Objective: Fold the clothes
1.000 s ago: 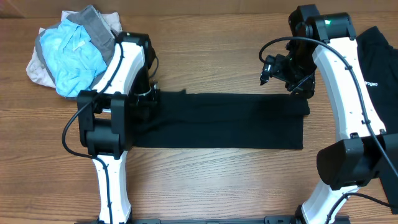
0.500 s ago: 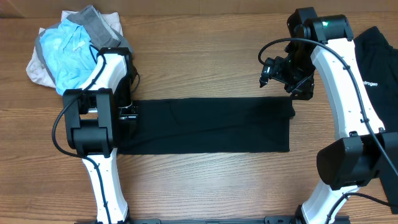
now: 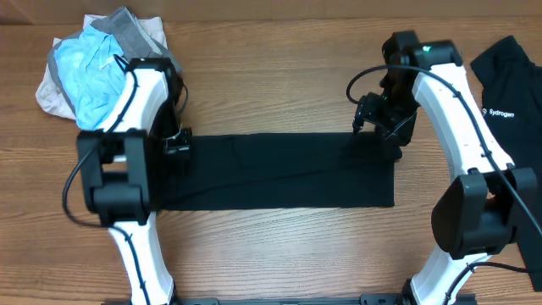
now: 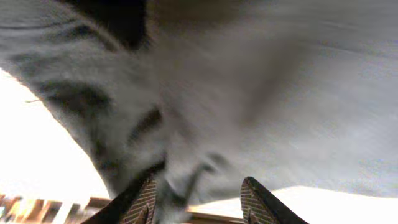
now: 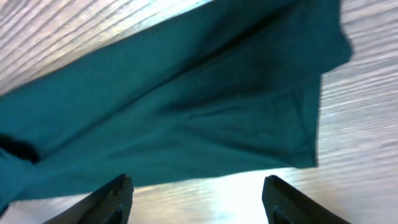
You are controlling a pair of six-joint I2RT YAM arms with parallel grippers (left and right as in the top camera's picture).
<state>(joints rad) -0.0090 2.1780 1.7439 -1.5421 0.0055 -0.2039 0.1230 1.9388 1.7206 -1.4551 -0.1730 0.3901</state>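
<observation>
The clothes (image 3: 279,169) are one plain black garment lying as a long flat strip across the middle of the table. My left gripper (image 3: 175,142) is at the strip's far left corner. In the left wrist view its jaws (image 4: 199,186) stand apart, with blurred cloth (image 4: 249,93) filling the view and brushing the left finger (image 4: 146,199). My right gripper (image 3: 370,119) hovers well above the strip's far right corner. The right wrist view shows it open (image 5: 198,180), bare wood between its fingers and the cloth's edge (image 5: 186,106) just ahead.
A light-blue, grey and beige bundle (image 3: 93,68) lies at the back left corner, close behind the left arm. A black garment with white "Sydrogen" lettering (image 3: 508,93) lies at the right edge, beside the right arm.
The left gripper dragged the strip leftward, then let go and its jaws opened. The right arm moved down toward the strip's right end, its jaws narrowing somewhat.
</observation>
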